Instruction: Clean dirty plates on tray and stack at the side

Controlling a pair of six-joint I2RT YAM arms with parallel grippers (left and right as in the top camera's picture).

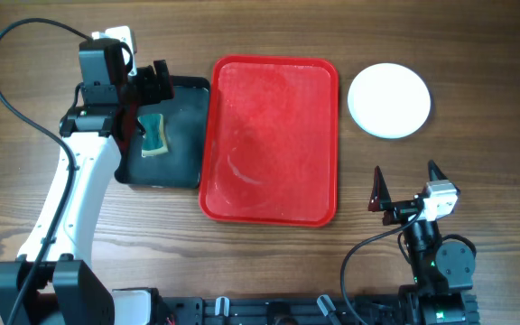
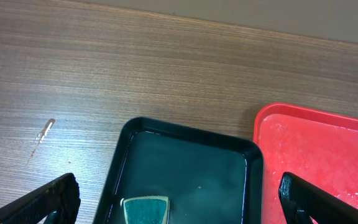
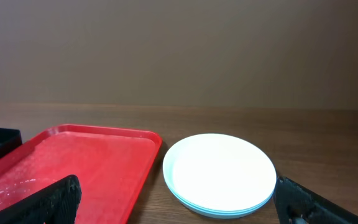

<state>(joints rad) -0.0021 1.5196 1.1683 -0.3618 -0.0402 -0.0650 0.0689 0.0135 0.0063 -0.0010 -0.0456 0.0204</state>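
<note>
Farther from us overhead is the left gripper [image 1: 149,88], spread wide and empty above the black tray [image 1: 183,144], which holds a green sponge [image 1: 154,135]. Touching that tray's right side lies the red tray [image 1: 273,63]. The plates [image 1: 389,100] sit stacked on the counter [image 1: 477,36] just beside its far right corner. The right gripper [image 1: 405,181] is nearer us, wide open and holding nothing. Through the left wrist, both fingers [image 2: 48,202] flank the sponge. Through the right wrist, a white plate tops pale blue rims.

even, bright overhead light; soft shadows, faint glare on the wet red tray [image 1: 273,135]
</note>
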